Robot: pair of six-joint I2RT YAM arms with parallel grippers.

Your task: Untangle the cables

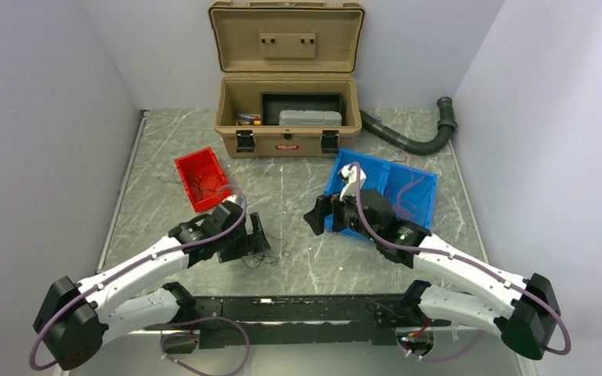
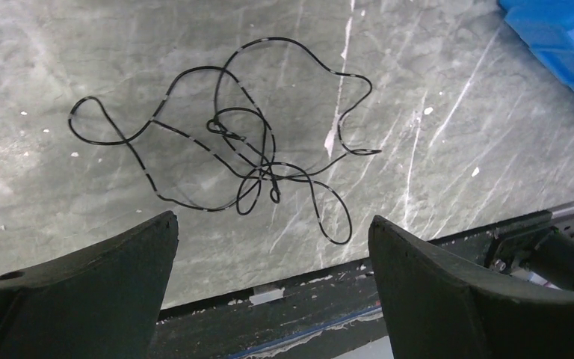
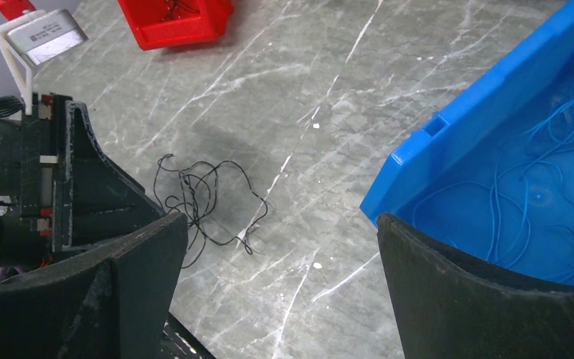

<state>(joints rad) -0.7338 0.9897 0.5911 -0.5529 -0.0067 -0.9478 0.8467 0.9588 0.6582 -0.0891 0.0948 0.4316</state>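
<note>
A thin black wire tangle [image 2: 254, 142] lies loose on the grey marble table; it also shows in the top view [image 1: 278, 252] and the right wrist view [image 3: 202, 194]. My left gripper [image 2: 273, 224] is open and empty, just above and near the tangle, in the top view [image 1: 260, 239] right beside it. My right gripper [image 3: 282, 224] is open and empty, hovering over the table between the tangle and the blue bin [image 3: 456, 120], in the top view [image 1: 315, 215]. Thin blue wires [image 3: 538, 194] lie in the blue bin. The red bin [image 1: 201, 178] holds thin wires.
An open tan toolbox [image 1: 286, 117] stands at the back centre. A thick black corrugated hose [image 1: 415, 141] lies at the back right. The blue bin's corner [image 2: 560, 45] shows in the left wrist view. A black rail [image 1: 298, 309] runs along the near edge.
</note>
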